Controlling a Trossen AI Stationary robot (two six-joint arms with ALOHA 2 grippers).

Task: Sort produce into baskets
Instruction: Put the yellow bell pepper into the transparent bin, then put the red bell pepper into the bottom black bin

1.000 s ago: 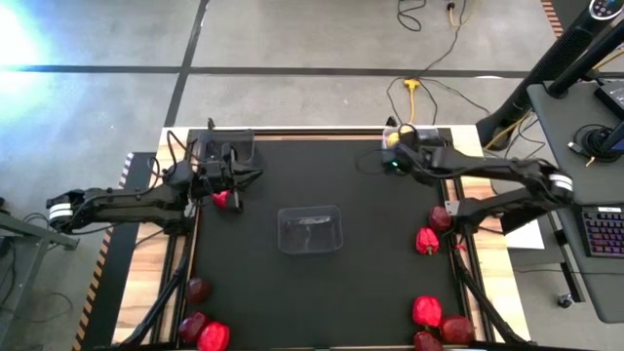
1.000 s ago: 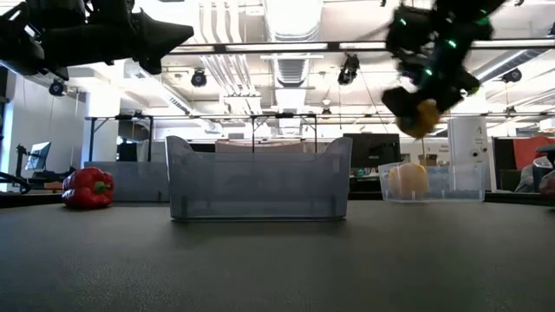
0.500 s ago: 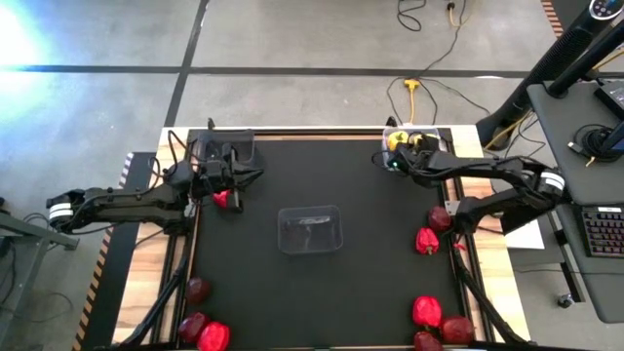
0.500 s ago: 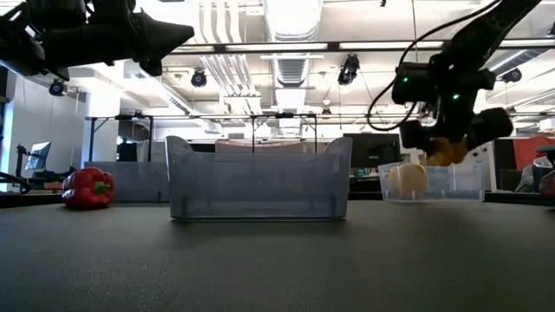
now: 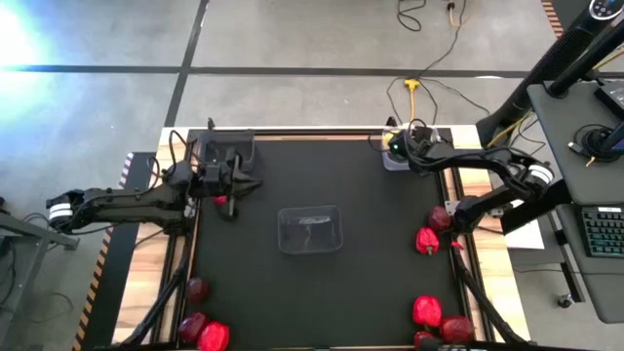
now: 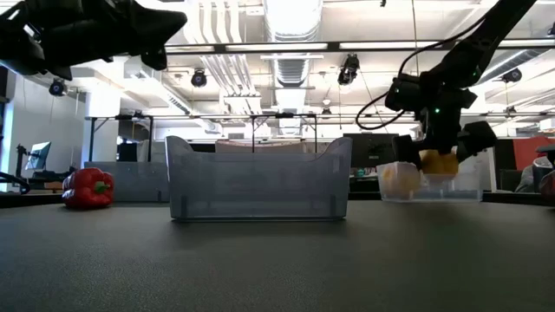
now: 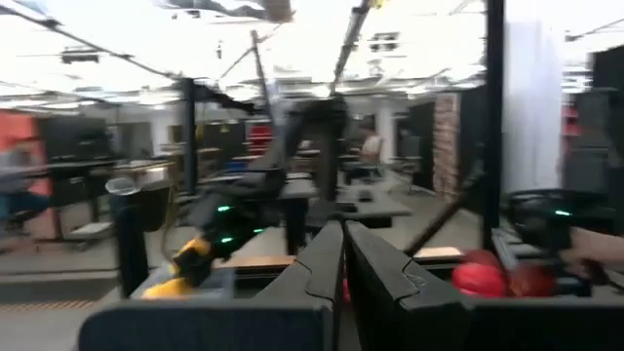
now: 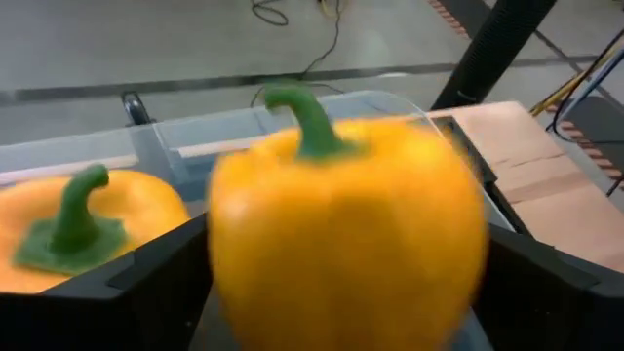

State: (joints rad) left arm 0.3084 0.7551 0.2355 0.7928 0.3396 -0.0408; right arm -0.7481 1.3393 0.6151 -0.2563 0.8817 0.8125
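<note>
Grey concrete floor, yellow cable, ceiling strip lights

Yellow bell pepper held between matt black plastic fingers: smooth, waxy skin with soft sheen, stem matt green. Second yellow pepper beside it, same finish. Clear tub around them: translucent plastic, whitish rim. Central tub: frosted clear plastic. Table mat: matt black, fine-grained; light wood at the mat's edges. Red pepper glossy.
</note>
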